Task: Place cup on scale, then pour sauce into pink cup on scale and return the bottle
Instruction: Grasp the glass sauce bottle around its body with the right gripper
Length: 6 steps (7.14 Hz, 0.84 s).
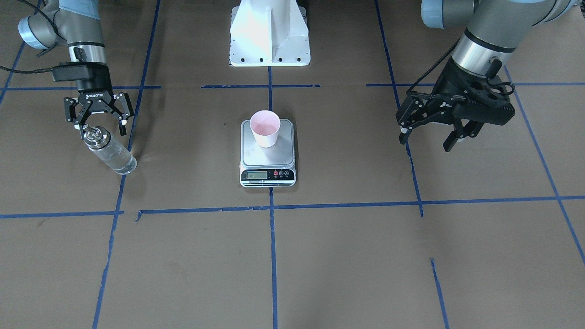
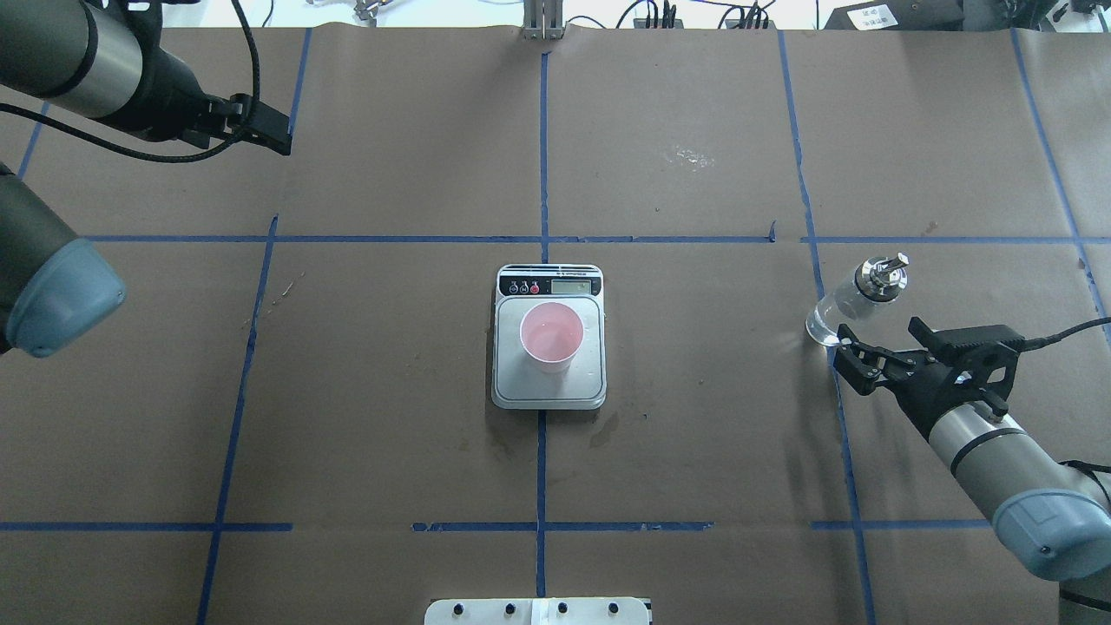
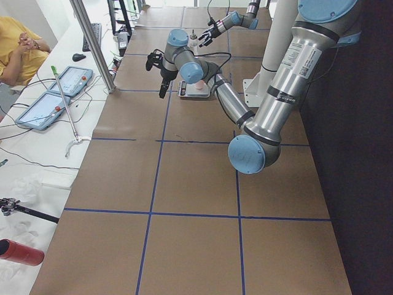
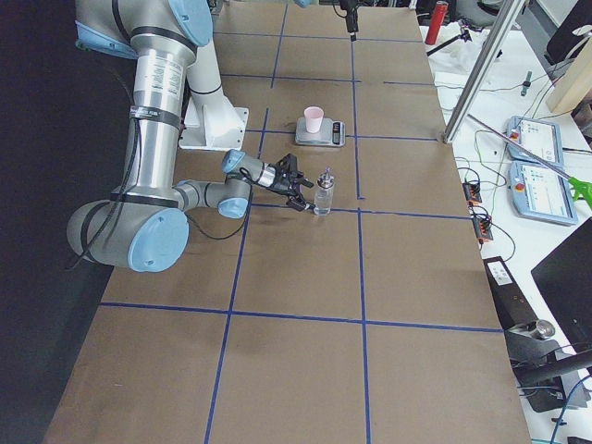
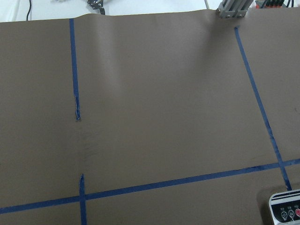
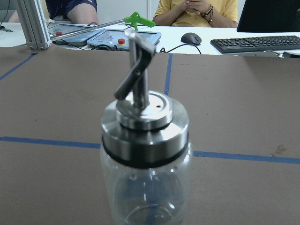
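Observation:
The pink cup (image 1: 265, 129) stands upright on the steel scale (image 1: 267, 160) at the table's middle, also in the overhead view (image 2: 551, 336). The clear glass bottle (image 1: 109, 153) with its metal spout stands upright on the table on my right side (image 2: 855, 295). My right gripper (image 1: 102, 130) is open and empty, just on the robot's side of the bottle at neck height, not touching it (image 2: 877, 337). The bottle fills the right wrist view (image 6: 145, 154). My left gripper (image 1: 425, 142) is open and empty, held above the table far from the scale.
The white robot base mount (image 1: 269, 34) is behind the scale. Blue tape lines (image 1: 274, 205) cross the brown table cover. Tablets (image 6: 126, 37), a keyboard (image 6: 255, 43) and seated people are beyond the table's far edge. A corner of the scale shows in the left wrist view (image 5: 285, 211).

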Motion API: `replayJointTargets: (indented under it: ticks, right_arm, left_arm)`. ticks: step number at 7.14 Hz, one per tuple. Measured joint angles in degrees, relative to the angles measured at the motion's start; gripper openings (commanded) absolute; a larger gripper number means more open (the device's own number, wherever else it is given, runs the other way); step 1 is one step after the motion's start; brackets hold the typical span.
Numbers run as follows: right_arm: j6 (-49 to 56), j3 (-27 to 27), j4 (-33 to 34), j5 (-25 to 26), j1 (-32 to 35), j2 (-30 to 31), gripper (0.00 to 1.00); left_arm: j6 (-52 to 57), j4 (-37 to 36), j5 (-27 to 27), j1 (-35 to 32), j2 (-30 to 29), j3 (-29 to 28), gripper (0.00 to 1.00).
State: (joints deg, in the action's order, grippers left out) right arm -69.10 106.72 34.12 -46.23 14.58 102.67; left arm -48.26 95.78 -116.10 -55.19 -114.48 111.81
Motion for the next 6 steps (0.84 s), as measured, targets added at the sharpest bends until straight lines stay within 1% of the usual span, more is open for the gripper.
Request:
replayJointTargets:
  ticks: [3, 6]
  right_arm:
    - [-0.05, -0.96, -0.17, 2.18, -0.46, -1.27, 1.0]
    - [0.35, -4.28, -0.96, 4.5, -0.54, -3.65, 1.0]
  left_arm:
    - [-0.01, -0.06, 1.62, 0.14, 0.26, -0.05, 1.0]
    - [-0.08, -0.07, 2.19, 0.17, 0.29, -0.21, 1.0]
